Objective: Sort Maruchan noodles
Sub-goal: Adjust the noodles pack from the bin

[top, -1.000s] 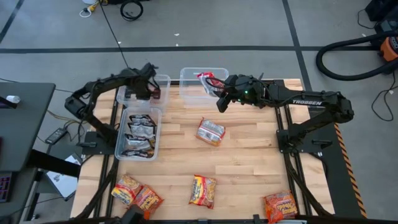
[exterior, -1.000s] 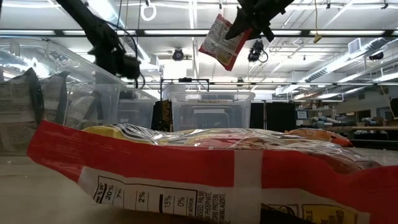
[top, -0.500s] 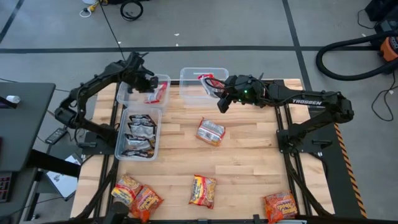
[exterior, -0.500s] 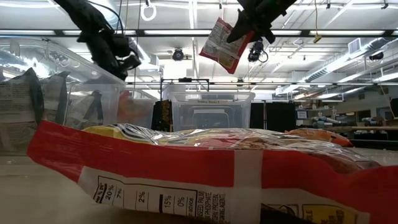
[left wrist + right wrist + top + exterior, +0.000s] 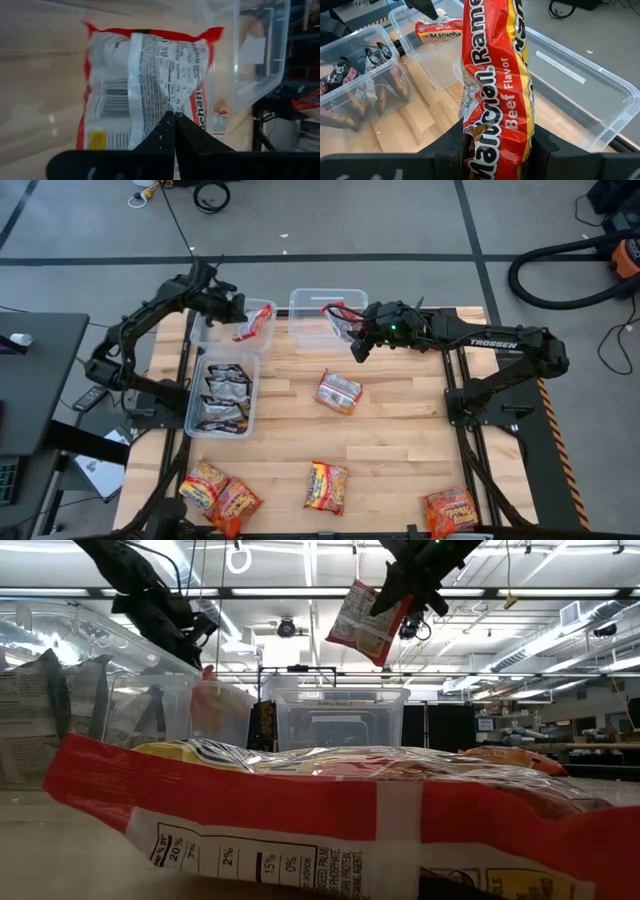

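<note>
- Right gripper point(image 5: 350, 332) is up off the table point(image 5: 400, 430), clamped on a red-and-yellow beef packet point(image 5: 338, 318) that sticks out from its fingers toward 10 o'clock in the high view.
- That beef packet hangs over the near edge of the middle clear bin point(image 5: 310, 302) at the table's 12 o'clock side; in the low view it dangles tilted, long axis running from upper right down to lower left, well above the bin.
- In the right wrist view the packet stands lengthwise between the two dark fingers point(image 5: 542, 145), its long axis pointing straight away from the gripper.
- Left gripper point(image 5: 232, 308) is pinched fully together, holding nothing, hovering over the far-left bin point(image 5: 262, 308) at about 11 o'clock on the table.
- An orange-red packet point(image 5: 252, 327) lies in that bin, just past the left gripper's tips toward 4 o'clock; long axis slanted from 1 to 7 o'clock.
- The left wrist view shows that packet back side up, barcode visible, lying flat right ahead of the closed fingertips point(image 5: 172, 125).
- The long bin point(image 5: 196, 405) at 9 o'clock carries the silver-black packets point(image 5: 225, 395).
- A loose yellow-and-red packet point(image 5: 339, 391) sits mid-table, at 6 o'clock from the right gripper and well apart from it.
- More packets lie along the 6 o'clock edge: two on the left point(image 5: 220, 492), one in the middle point(image 5: 327, 485), one on the right point(image 5: 451, 510).
</note>
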`<state>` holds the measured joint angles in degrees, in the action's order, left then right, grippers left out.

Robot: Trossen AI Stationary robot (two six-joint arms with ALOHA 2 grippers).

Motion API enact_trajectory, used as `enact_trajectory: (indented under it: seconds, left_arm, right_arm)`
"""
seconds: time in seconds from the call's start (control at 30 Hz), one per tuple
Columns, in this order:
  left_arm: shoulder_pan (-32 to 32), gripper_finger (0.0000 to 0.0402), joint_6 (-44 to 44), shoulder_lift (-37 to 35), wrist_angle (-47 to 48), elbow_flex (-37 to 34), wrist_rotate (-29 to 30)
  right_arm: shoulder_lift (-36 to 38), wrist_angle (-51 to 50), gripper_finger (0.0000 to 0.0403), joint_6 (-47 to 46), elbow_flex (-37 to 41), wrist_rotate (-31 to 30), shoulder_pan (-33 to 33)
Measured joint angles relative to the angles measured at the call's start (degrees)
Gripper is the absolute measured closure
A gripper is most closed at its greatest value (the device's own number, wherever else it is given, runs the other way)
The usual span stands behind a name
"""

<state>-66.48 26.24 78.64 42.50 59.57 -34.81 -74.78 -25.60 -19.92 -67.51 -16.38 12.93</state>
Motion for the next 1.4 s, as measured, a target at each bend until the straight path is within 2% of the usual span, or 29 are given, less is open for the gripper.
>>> enact_trajectory:
  seconds: [0.2, 0.33, 0.4, 0.53, 0.63, 0.87, 1.0, 1.23, 1.4]
  left_arm:
    - [-1.15, 0.0401, -1.42, 0.10, -3.27, -0.05, -4.38]
    - [-1.13, 0.0402, 3.72, 0.07, -10.76, -6.43, -8.75]
    - [-0.42, 0.0401, 8.41, 0.06, -17.51, -11.66, -9.35]
    - [2.05, 0.0401, 18.11, 0.10, -37.54, -21.20, -9.89]
    - [3.76, 0.0401, 23.03, 1.15, -48.43, -25.44, -10.27]
    - [8.34, 0.0401, 19.40, 7.25, -51.02, -27.12, -5.26]
    - [9.82, 0.0401, 19.17, 10.00, -57.32, -26.82, -3.20]
    - [10.16, 0.0385, 19.02, 10.57, -59.24, -26.95, 1.12]
    - [11.18, 0.0357, 19.14, 10.64, -58.64, -27.04, 3.91]
  right_arm:
    - [0.00, 0.23, 0.0275, -0.96, 0.00, 1.51, -0.15]
    - [0.00, 0.72, 0.0275, -2.59, 0.00, 3.04, -0.22]
    - [0.00, 0.85, 0.0275, -3.48, 0.00, 3.08, -0.22]
    - [0.00, 2.27, 0.0275, -4.59, 0.00, 3.16, -0.22]
    - [0.00, 3.85, 0.0275, -4.59, 0.00, 3.93, -0.22]
    - [0.00, 4.21, 0.0275, -5.37, 0.00, 4.20, -0.15]
    - [0.00, 4.30, 0.0275, -6.08, 0.00, 4.20, -0.15]
    - [0.00, 4.26, 0.0275, -7.63, 0.00, 4.15, -0.24]
    - [0.00, 4.26, 0.0275, -7.61, 0.00, 4.08, -0.33]
